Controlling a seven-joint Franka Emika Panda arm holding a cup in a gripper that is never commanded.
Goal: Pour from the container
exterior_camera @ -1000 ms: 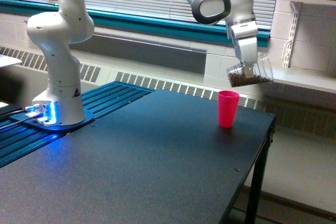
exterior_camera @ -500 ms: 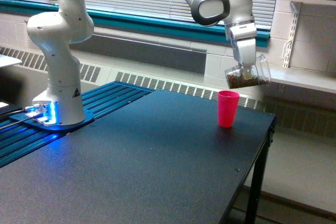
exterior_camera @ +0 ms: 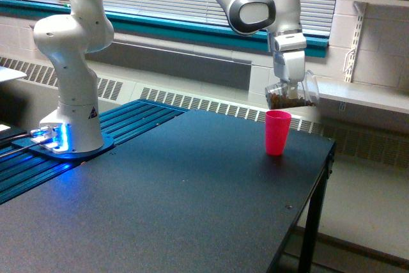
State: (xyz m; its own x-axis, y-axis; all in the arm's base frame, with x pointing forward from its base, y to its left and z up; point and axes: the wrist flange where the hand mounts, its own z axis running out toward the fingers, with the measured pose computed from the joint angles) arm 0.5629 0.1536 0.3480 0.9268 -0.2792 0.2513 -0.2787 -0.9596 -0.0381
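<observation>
A small clear cup (exterior_camera: 292,94) with brown granules lying along its lower side hangs tipped nearly on its side, mouth toward the exterior view's right. My gripper (exterior_camera: 289,84) is shut on it from above. The cup's closed end is just above the rim of an upright pink cup (exterior_camera: 277,132), which stands on the black table (exterior_camera: 172,202) near its far right corner. No granules are seen falling.
The arm's white base (exterior_camera: 70,62) stands on a blue-lit plate at the table's left. Blue ribbed rails run beside it. The table's right edge drops off just past the pink cup. A window sill and radiator grille lie behind.
The gripper has carried the clear cup to the exterior view's left, bringing its closed end over the pink cup. The pink cup has not moved.
</observation>
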